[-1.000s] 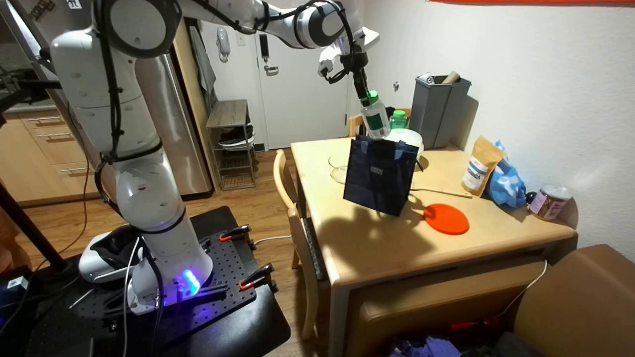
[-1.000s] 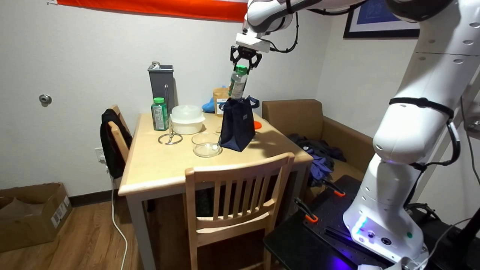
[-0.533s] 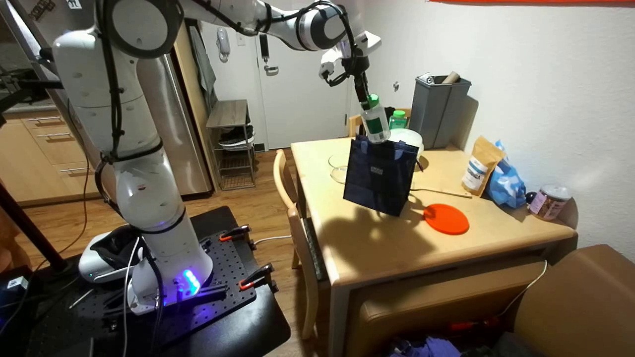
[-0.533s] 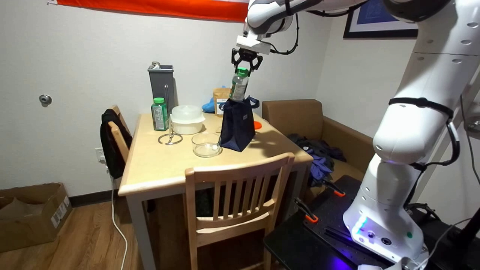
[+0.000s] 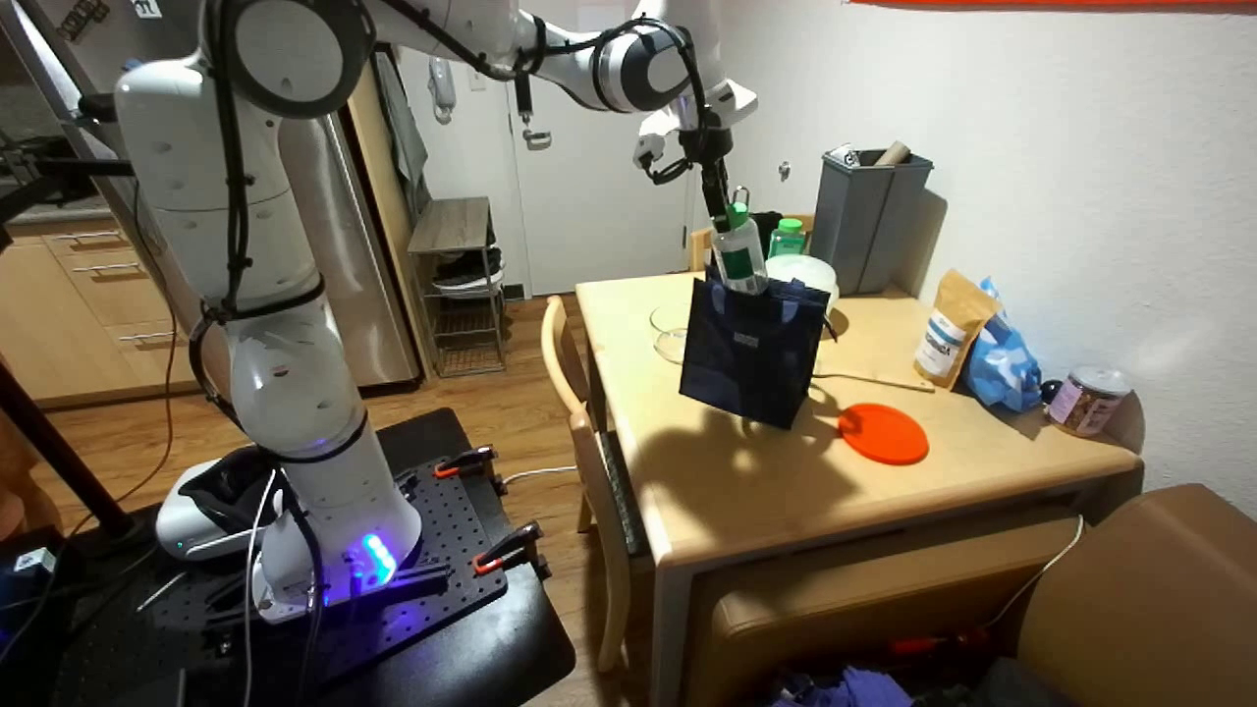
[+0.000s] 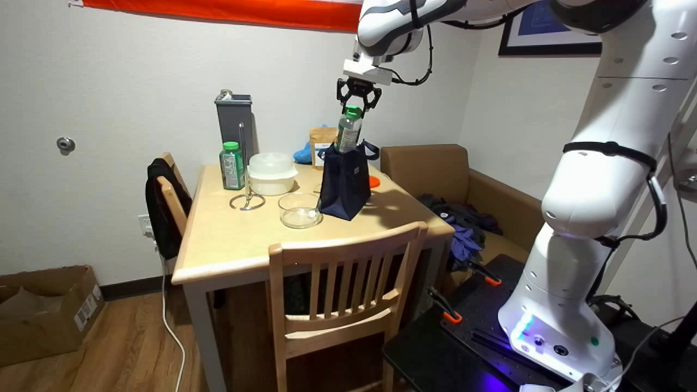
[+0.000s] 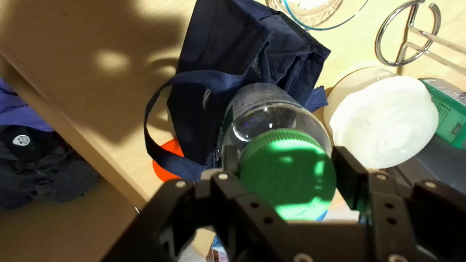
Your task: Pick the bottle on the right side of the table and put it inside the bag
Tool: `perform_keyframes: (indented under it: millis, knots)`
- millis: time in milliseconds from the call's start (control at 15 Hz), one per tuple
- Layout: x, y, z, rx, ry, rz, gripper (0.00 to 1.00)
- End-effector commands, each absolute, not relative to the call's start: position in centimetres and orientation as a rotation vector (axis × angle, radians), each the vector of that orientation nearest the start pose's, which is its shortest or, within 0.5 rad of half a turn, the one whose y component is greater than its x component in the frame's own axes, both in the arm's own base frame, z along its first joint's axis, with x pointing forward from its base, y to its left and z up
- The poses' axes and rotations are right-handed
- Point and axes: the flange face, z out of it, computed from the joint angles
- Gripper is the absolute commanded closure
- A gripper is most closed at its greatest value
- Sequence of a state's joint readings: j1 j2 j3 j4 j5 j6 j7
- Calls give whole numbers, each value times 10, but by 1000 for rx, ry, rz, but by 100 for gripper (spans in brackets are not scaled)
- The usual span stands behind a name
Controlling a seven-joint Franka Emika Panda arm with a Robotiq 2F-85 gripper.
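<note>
My gripper [image 6: 354, 111] is shut on the green cap of the bottle [image 6: 348, 136], which is clear and pale with a green label and slightly tilted. In the wrist view the gripper [image 7: 285, 163] has one finger on each side of the cap [image 7: 287, 174]. The dark navy bag [image 5: 751, 358] stands upright on the light wooden table [image 5: 1002, 462], with its handles up. In both exterior views the bottle's base is at the bag's top opening; how far it is inside I cannot tell. The wrist view shows the bag [image 7: 218, 43] beneath the bottle.
Beside the bag are a glass bowl [image 6: 300, 212], a metal stand [image 6: 246, 193], a white container [image 6: 272, 177] and another green-capped bottle [image 6: 232, 166]. A grey bin [image 5: 869, 226], orange disc [image 5: 884, 434], brown pouch [image 5: 948, 334] and blue packet [image 5: 1002, 363] are also there.
My gripper and the held bottle have moved down, bringing the bottle's base from above the bag to its top opening. The bag stays in place.
</note>
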State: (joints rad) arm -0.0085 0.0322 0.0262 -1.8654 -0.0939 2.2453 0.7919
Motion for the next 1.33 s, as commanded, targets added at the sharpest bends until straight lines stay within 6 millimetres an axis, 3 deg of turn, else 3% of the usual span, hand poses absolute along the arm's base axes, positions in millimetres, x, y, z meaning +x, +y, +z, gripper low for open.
perform_keyframes:
  millis: [0,733,1267]
  knots:
    - [596,6,528,-2835,1097,-487,60]
    - [612,-14,488,-2859,1151,-376,60]
    - [636,-9,470,-2837,1155,-303,60]
